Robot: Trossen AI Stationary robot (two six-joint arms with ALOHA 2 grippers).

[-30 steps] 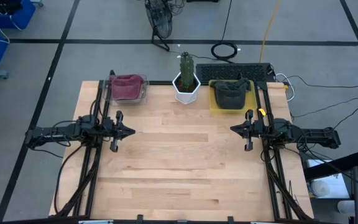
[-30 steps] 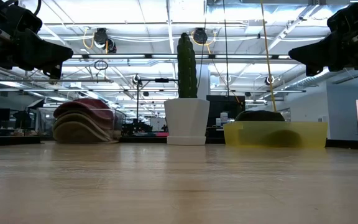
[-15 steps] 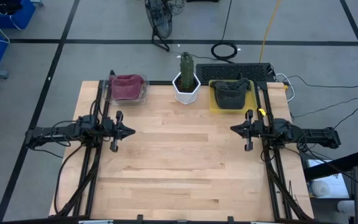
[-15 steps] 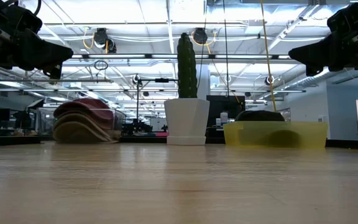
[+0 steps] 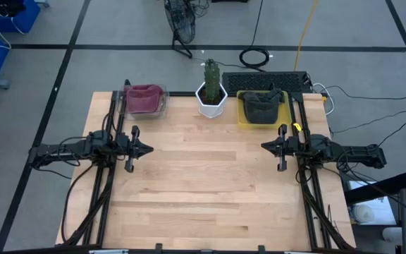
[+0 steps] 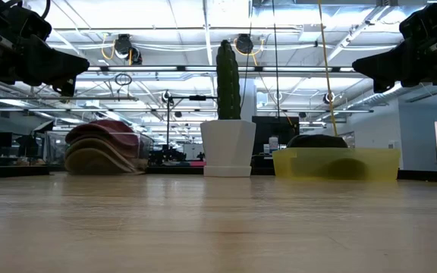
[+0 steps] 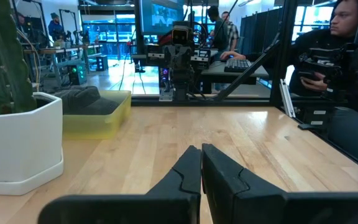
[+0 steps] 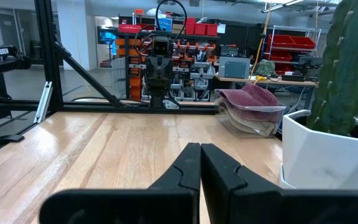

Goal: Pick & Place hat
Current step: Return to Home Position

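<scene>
The black cap [image 5: 261,106] — dark, soft, crumpled into a low mound — lies inside the yellow bin [image 5: 244,121] at the table's far edge, right of centre. The red cap [image 5: 143,97] (maroon, slumped in folds) fills the transparent bin [image 5: 164,106] at the far left. Between the bins stands a white pot [image 5: 211,103] holding a tall green cactus [image 5: 210,73]. The left gripper [image 5: 149,149] and right gripper [image 5: 264,147] hang above opposite sides of the wooden table [image 5: 203,183], well apart, tips facing each other — each with fingers pressed together on nothing.
</scene>
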